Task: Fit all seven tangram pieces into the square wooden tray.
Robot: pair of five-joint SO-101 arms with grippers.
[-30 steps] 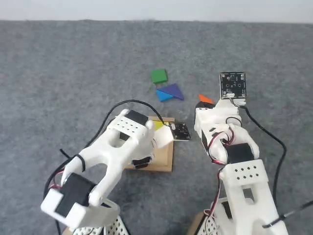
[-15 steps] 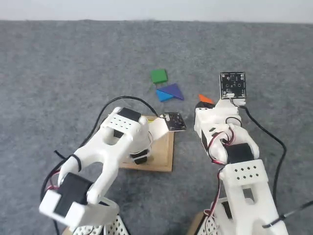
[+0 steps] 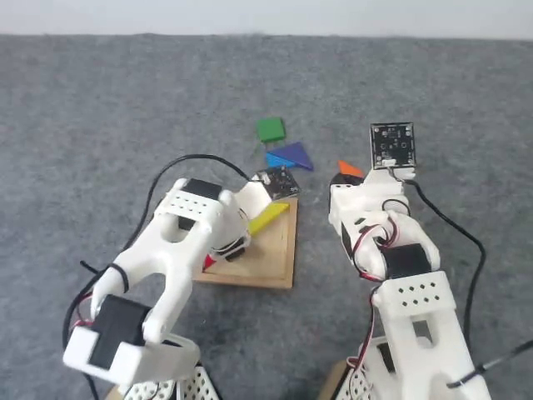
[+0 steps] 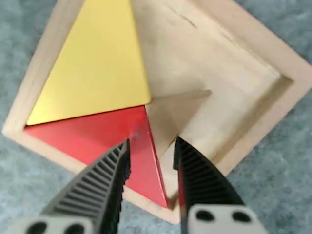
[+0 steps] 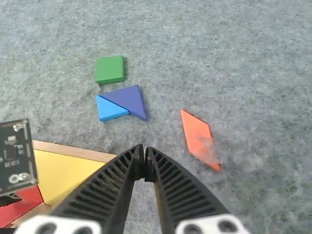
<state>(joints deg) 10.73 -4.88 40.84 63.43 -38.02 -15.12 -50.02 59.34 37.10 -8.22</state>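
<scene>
The square wooden tray [image 3: 281, 254] lies under my left arm. A yellow triangle [image 4: 92, 63] and a red triangle [image 4: 105, 139] lie side by side inside the tray [image 4: 243, 92]. My left gripper [image 4: 151, 146] hangs open just above the red triangle's edge, holding nothing. A green square [image 3: 270, 129], blue triangle [image 3: 277, 162], purple triangle [image 3: 294, 153] and orange parallelogram [image 3: 351, 169] lie on the carpet beyond the tray. My right gripper [image 5: 144, 152] is shut and empty, near the tray's far rim [image 5: 73, 148], short of the orange parallelogram [image 5: 197, 137].
Grey carpet covers the table, with open room to the far left and far right. The left arm's camera board [image 5: 14, 156] sticks out over the tray's far corner, close to my right gripper. Cables trail from both arms.
My left arm has swung left and toward the far side, uncovering the yellow triangle and a sliver of red in the tray. The right arm has barely moved.
</scene>
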